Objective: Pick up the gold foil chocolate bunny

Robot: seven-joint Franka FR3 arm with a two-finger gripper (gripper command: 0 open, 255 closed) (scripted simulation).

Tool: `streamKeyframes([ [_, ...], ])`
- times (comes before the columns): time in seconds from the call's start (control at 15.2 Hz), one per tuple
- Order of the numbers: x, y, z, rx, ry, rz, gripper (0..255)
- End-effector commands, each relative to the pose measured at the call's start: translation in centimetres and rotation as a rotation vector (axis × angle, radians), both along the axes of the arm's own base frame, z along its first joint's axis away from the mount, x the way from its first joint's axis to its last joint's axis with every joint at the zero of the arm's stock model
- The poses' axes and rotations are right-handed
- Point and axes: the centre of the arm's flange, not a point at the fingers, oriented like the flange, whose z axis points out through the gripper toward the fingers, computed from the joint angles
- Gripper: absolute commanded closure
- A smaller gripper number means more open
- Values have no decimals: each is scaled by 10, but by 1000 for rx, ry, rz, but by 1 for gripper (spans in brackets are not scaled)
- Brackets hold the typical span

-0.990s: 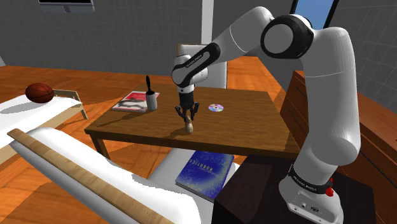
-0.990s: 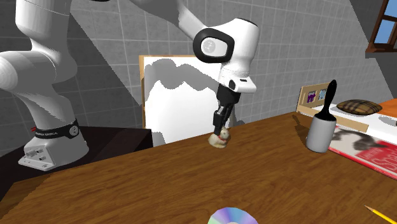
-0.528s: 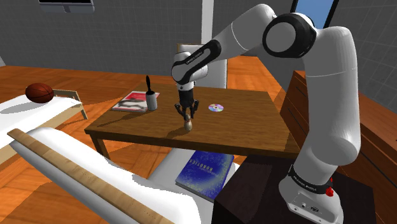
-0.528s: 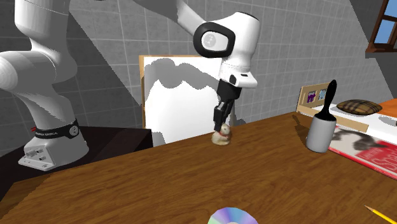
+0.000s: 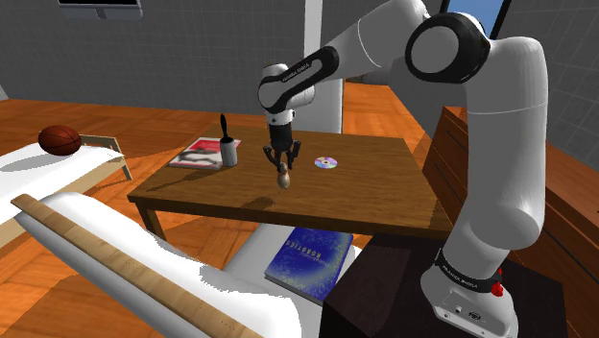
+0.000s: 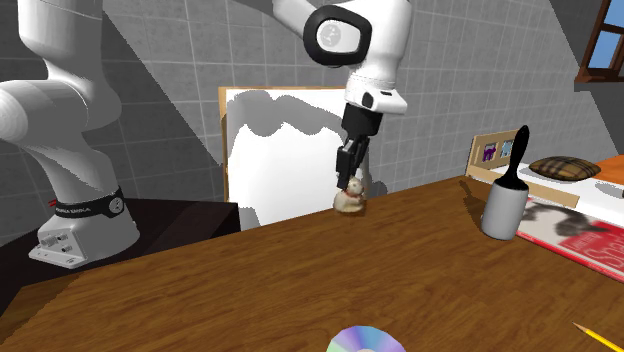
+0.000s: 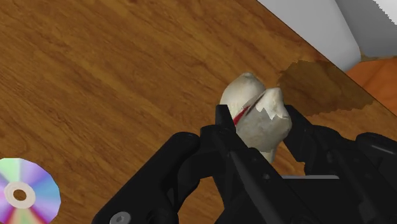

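Note:
The chocolate bunny [image 6: 349,198] is a small pale tan figure with a red band at its neck. It hangs in the air above the wooden table [image 5: 365,197], clear of the top. My black gripper [image 5: 282,168] is shut on the bunny [image 5: 283,177], pointing straight down over the table's near side. In the wrist view the two fingers clasp the bunny [image 7: 257,124] from both sides, and its shadow falls on the wood beyond it. The gripper [image 6: 350,182] also appears in the second exterior view, holding the bunny from above.
A shiny disc [image 5: 326,162] lies on the table past the gripper. A grey cup with a black brush [image 5: 228,149] and a magazine [image 5: 199,153] sit toward the shoulder view's left. A blue book [image 5: 309,261] lies on a white chair below the table's near edge.
The arm has risen, lifting the bunny off the table top. The gripper stays shut on it throughout.

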Motion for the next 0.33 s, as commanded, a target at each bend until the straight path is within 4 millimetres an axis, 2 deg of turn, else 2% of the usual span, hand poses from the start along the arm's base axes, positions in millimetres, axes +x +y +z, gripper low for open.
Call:
streamKeyframes([
  [0.0, -1, 0, 12, 0, 0, 0, 255],
  [0.13, -1, 0, 23, 0, 0, 0, 255],
  [0.26, -1, 0, 24, 0, 0, 0, 255],
])
